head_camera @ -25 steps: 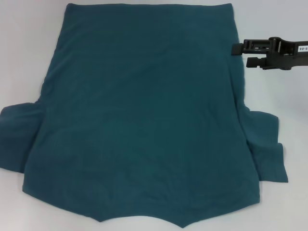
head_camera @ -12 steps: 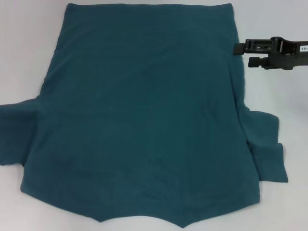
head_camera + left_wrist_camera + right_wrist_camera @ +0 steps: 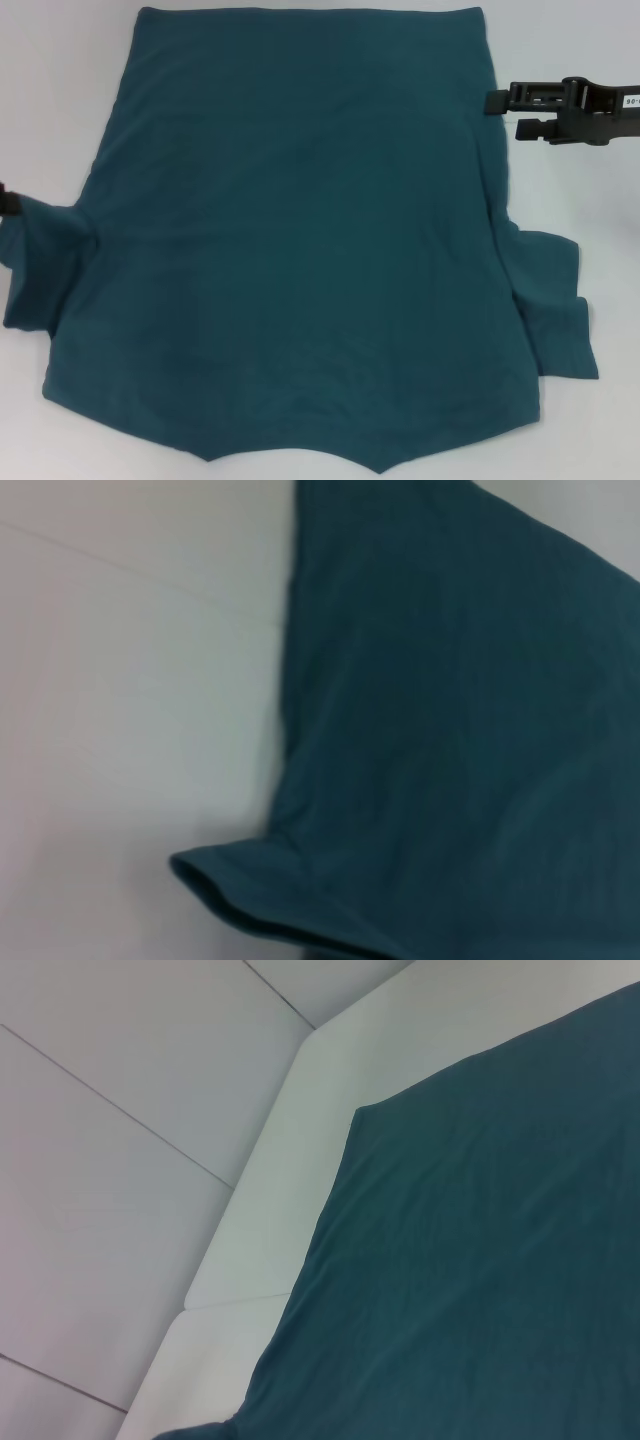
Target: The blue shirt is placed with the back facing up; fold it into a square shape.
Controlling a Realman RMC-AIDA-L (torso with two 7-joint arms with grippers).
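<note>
The blue shirt [image 3: 300, 240] lies spread on the white table [image 3: 60, 100], plain side up, hem at the far side and neck at the near edge. My left gripper [image 3: 4, 201] shows only as a dark tip at the left edge of the head view, shut on the end of the shirt's left sleeve [image 3: 40, 265], which is lifted and drawn up. The left wrist view shows the sleeve hem [image 3: 250, 905] close by. My right gripper [image 3: 502, 114] is open beside the shirt's right edge, its far fingertip well above the fabric. The right sleeve [image 3: 555, 305] lies flat.
The white table surrounds the shirt on the left, right and far sides. The right wrist view shows the shirt's far corner [image 3: 370, 1120], the table's edge [image 3: 290, 1070] and a tiled floor [image 3: 100, 1110] beyond it.
The left sleeve has been taken hold of at its end and lifted off the table, bunching inward. The right gripper has stayed where it was.
</note>
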